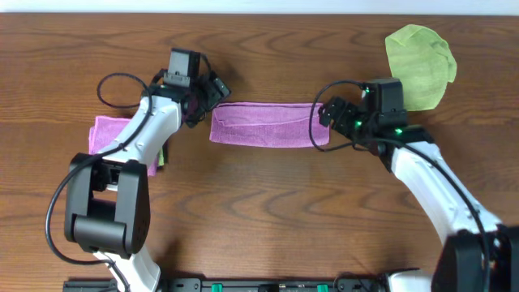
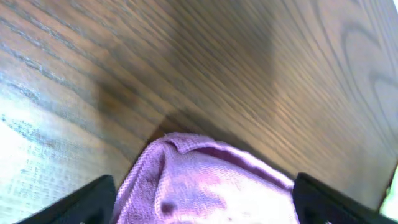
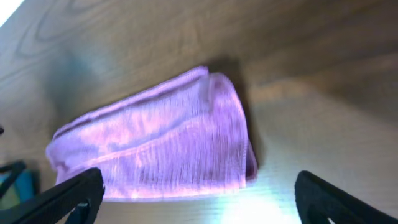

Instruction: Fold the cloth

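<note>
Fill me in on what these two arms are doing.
They are folding a purple cloth, which lies as a long strip on the table. The left gripper is at its left end and the right gripper at its right end, both open, neither gripping it. A green cloth lies apart.

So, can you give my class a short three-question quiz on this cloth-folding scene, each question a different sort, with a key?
1. True or false: the long purple cloth strip lies flat on the table between the left gripper and the right gripper.
2. Where is the crumpled lime-green cloth? A) at the table's far right, apart from the strip. B) under the strip. C) in the left gripper.
3. Short answer: in the right wrist view, are the right gripper's jaws open or shut?

Key: 1 true; 2 A; 3 open, set wide apart with the strip lying ahead of them.
</note>
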Robot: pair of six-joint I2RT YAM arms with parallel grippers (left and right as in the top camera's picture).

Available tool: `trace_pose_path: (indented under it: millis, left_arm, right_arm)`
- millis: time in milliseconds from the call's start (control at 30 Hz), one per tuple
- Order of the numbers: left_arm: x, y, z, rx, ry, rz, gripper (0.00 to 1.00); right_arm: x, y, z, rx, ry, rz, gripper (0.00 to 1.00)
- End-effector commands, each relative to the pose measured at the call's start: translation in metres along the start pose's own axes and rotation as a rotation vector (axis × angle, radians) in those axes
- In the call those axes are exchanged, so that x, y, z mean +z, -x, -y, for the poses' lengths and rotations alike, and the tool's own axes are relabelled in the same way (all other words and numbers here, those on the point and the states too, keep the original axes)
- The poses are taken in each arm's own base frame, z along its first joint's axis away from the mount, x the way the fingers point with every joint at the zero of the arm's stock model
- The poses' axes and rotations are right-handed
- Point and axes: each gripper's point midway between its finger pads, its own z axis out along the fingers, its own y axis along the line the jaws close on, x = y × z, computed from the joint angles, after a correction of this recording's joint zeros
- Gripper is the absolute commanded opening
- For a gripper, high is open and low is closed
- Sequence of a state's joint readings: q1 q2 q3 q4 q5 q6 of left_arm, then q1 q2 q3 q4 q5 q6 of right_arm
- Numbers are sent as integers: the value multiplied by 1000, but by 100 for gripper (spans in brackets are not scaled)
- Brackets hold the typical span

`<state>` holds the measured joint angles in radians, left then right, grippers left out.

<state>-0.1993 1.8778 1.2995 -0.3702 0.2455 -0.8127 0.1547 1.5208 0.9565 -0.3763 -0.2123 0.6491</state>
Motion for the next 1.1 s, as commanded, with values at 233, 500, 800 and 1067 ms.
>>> trace_pose_path:
  millis: [233, 500, 800, 1067]
  left_arm:
    - [-5, -35, 12, 47, -22, -154, 6]
    - [2, -49, 17, 139, 71, -66, 6]
    - [21, -49, 4, 163, 134, -47, 6]
    - [40, -53, -7, 166, 167, -67, 6]
  right_arm:
    - [-16, -48, 9, 110, -27, -217, 90]
    - [-15, -54, 15, 152, -48, -236, 96]
    - [13, -63, 25, 193, -35, -250, 92]
    - [42, -65, 29, 224, -26, -264, 91]
